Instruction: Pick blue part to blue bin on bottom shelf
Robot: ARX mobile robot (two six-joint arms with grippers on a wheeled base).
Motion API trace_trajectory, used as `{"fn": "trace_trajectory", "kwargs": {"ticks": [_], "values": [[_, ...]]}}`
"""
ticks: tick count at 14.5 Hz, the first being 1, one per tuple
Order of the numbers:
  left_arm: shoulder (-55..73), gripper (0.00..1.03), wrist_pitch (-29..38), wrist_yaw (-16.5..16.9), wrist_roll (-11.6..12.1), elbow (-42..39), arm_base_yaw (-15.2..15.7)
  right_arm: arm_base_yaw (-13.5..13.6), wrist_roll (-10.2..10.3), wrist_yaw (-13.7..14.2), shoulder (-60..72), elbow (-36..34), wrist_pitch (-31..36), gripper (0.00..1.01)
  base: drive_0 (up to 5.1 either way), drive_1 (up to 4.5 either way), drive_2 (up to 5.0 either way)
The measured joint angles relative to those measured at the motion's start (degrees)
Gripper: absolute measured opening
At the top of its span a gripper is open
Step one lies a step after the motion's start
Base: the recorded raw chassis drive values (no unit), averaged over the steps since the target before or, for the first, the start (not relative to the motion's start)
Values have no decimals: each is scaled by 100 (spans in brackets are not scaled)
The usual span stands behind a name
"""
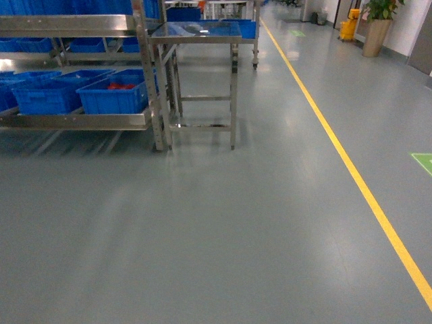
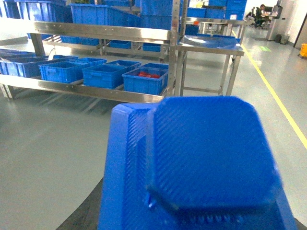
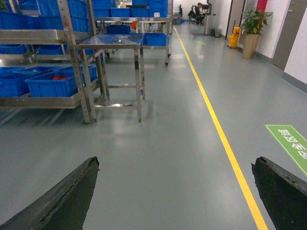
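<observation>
While the left gripper (image 2: 192,211) holds the blue part (image 2: 201,158) closed upon it, the bottom shelf (image 2: 86,88) with its blue bins (image 2: 144,81) lies ahead-left; the right gripper (image 3: 175,191) gapes empty.

The blue part (image 2: 206,158) looks like plastic with a fine ribbed, woven-looking texture. The rack's bottom shelf (image 1: 74,120) is brushed stainless steel, like the small table (image 1: 199,40) beside it. The bins (image 1: 111,94) are smooth blue plastic. The grey floor (image 1: 223,229) has a soft sheen.
</observation>
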Motion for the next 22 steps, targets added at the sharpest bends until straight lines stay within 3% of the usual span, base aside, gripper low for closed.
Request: {"fn": "trace_trajectory", "kwargs": {"ticks": [22], "values": [[7, 43, -22, -2, 0, 0, 0, 0, -2, 0, 0, 0, -15, 98, -2, 420, -423]]}}
